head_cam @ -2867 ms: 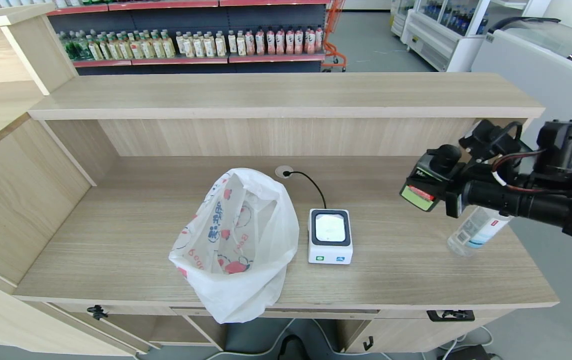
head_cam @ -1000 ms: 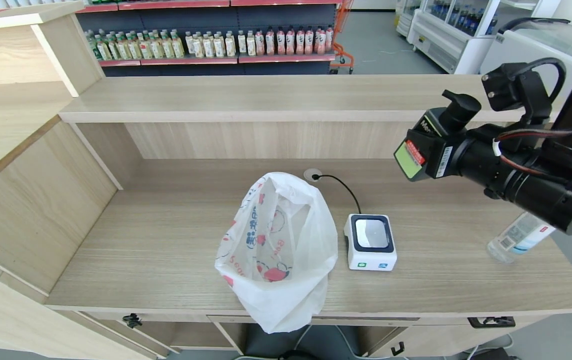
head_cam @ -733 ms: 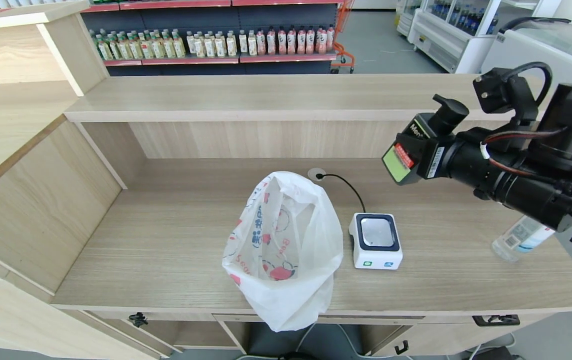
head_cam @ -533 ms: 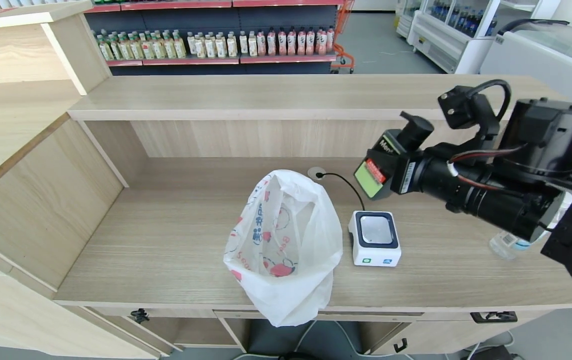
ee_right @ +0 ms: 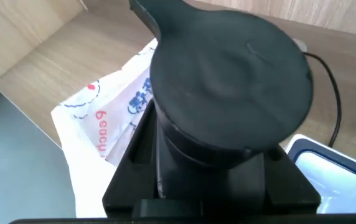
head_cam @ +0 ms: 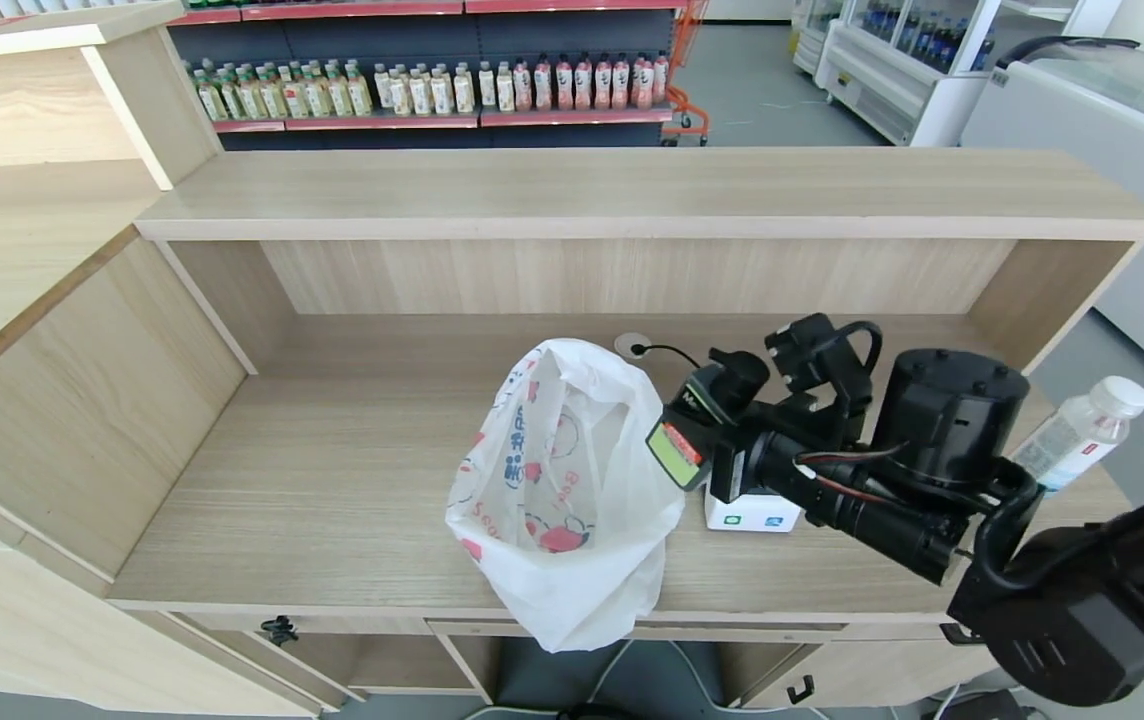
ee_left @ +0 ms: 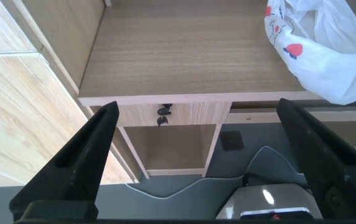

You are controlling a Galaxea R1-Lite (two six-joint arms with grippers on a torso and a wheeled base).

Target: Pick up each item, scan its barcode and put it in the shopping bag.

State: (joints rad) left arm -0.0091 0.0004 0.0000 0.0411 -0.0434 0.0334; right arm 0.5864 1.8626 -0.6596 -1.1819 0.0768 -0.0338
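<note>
Right gripper clamped on the black-capped bottle, held just above the scanner, just right of the shopping bag. Left gripper wide open, empty, off the counter's near edge. Water bottle at the counter's right end.

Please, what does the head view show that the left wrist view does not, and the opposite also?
Head view adds: the scanner, the black bottle held by the right gripper beside the bag, a water bottle at the counter's right end, and drink shelves behind.
Left wrist view adds: the open left gripper.
Both: the bag and the counter.
</note>
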